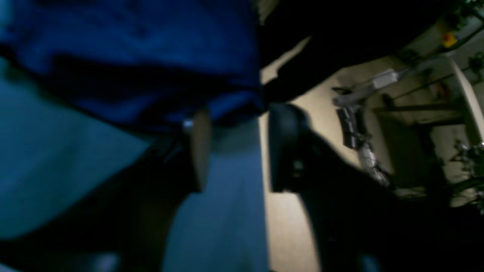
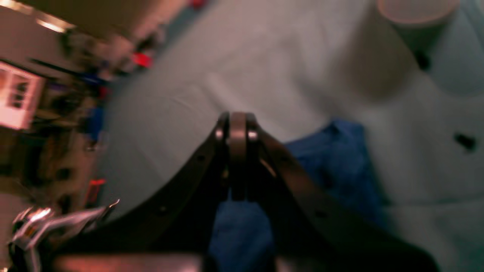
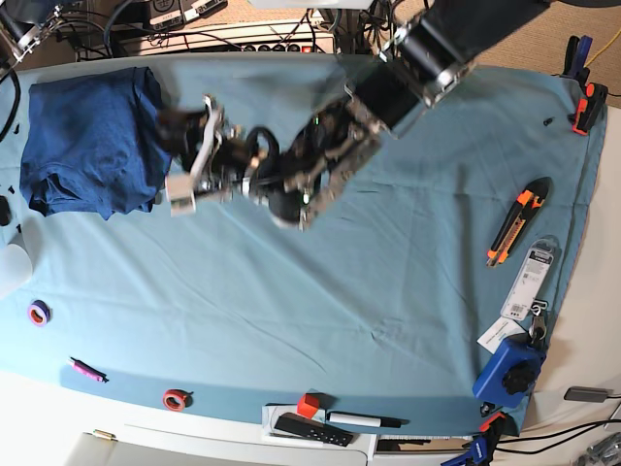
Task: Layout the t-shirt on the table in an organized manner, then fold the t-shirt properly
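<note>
**Folded shirt lies at the worktop's far-left corner**

The wide worktop (image 3: 388,291), draped in smooth light teal cloth, carries the soft dark navy-blue knit t-shirt (image 3: 92,141) in the base view's upper-left corner. It lies there as a compact, roughly rectangular stack, its edges fairly square, with one lower corner sagging a little.

One black arm reaches in from the top of the base view, and its left gripper (image 1: 234,147) hangs just beside the stack's right edge. In the left wrist view its fingers stand apart with nothing between them, the blue fabric just beyond their tips. The right gripper (image 2: 237,126) has its jaws pressed together on nothing, with blue cloth visible underneath it; the base view does not show it clearly.

Judging by the tidy stack, folding looks finished or nearly so. What remains is probably to draw both arms clear without snagging the top layer, or to square that slack lower corner.

Smaller items lie well apart: an orange-and-black utility knife (image 3: 517,221) and a blue tool (image 3: 508,375) at the right.
</note>
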Available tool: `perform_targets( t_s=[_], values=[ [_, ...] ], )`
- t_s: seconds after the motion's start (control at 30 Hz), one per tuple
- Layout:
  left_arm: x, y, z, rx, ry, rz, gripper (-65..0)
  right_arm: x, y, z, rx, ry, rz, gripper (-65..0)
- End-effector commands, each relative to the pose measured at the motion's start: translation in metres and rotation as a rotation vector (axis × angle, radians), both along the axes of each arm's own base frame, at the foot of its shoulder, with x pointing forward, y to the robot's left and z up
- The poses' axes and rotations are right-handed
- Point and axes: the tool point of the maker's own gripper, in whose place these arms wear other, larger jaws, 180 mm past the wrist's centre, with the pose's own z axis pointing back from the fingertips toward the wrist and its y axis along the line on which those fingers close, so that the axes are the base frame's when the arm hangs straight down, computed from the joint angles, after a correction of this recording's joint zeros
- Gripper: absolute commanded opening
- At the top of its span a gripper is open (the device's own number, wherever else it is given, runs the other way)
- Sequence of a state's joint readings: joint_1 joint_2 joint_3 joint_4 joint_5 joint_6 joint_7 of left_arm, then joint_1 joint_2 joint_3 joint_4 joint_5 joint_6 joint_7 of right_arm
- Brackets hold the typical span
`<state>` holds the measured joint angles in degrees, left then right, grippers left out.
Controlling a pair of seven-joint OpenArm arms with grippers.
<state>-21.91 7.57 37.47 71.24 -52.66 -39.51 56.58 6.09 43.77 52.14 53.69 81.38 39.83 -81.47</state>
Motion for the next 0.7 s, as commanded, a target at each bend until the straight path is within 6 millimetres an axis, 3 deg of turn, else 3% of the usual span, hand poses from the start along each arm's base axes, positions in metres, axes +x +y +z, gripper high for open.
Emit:
perform_targets(
  t_s=[0.0,0.03,0.17,0.27,0.37,0.53,0.67],
  values=[
    [0.013,-0.009,0.031,-0.086,-0.030,0.015,-61.7,0.002,-0.016,0.047,-0.038,-0.135,-0.034,-65.0],
    [0.023,-0.007,0.037,-0.100,-0.035,0.041,-65.0,-0.002,-0.023,0.057,-0.045,-0.170,-0.061,-65.0],
    [0.078,0.014,0.079,-0.248,-0.053,0.224,-65.0,-0.025,-0.044,0.101,-0.115,-0.302,-0.152,-65.0],
    [0.121,0.044,0.119,-0.388,-0.111,0.396,-65.0,-0.041,-0.048,0.128,-0.205,-0.357,-0.183,-65.0],
    [0.152,0.078,0.150,-0.461,-0.213,0.540,-65.0,-0.049,-0.040,0.151,-0.311,-0.381,-0.175,-65.0],
    [0.177,0.120,0.166,-0.471,-0.309,0.678,-65.0,-0.049,-0.019,0.181,-0.472,-0.404,-0.137,-65.0],
    [0.186,0.141,0.156,-0.435,-0.321,0.722,-65.0,-0.045,-0.052,0.197,-0.675,-0.386,-0.341,-65.0]
  ],
)
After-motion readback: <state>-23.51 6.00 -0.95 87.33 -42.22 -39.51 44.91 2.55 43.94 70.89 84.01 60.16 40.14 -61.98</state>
